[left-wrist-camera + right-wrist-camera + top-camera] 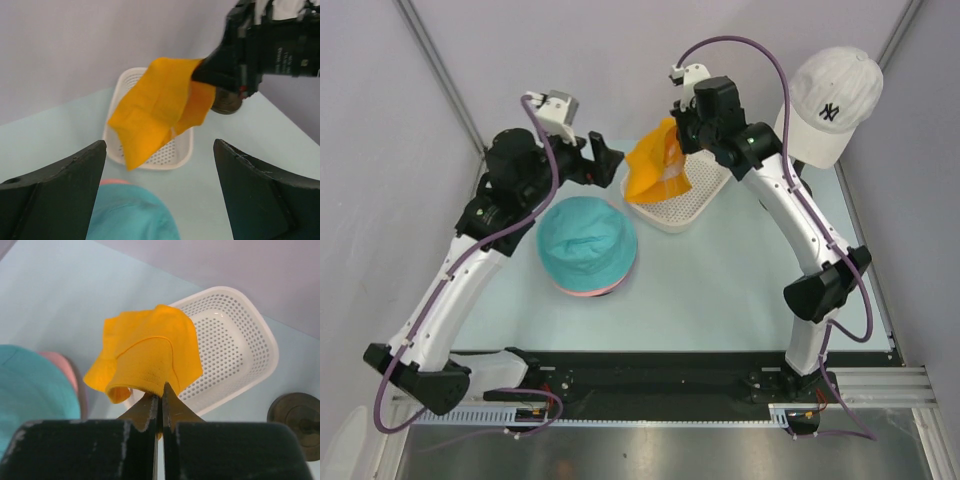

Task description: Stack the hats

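Note:
The orange hat (pixel 658 166) hangs crumpled above the white basket (pixel 695 205), pinched at its brim by my right gripper (pixel 160 388), which is shut on it. From the left wrist the same orange hat (pixel 157 105) dangles from the right gripper's black jaws (pixel 212 72). A teal hat (pixel 587 243) lies on the table on top of a pink hat, whose rim (pixel 582 292) peeks out beneath. My left gripper (pixel 594 158) hovers behind the teal hat, open and holding nothing. The teal hat (pixel 131 212) shows low between its fingers (pixel 65 185). The lavender hat is out of view.
A white baseball cap (pixel 830 105) with a black NY logo sits at the back right on a stand with a round dark base (pixel 296 421). The perforated basket (pixel 235 347) is next to it. Grey walls close in the table on three sides.

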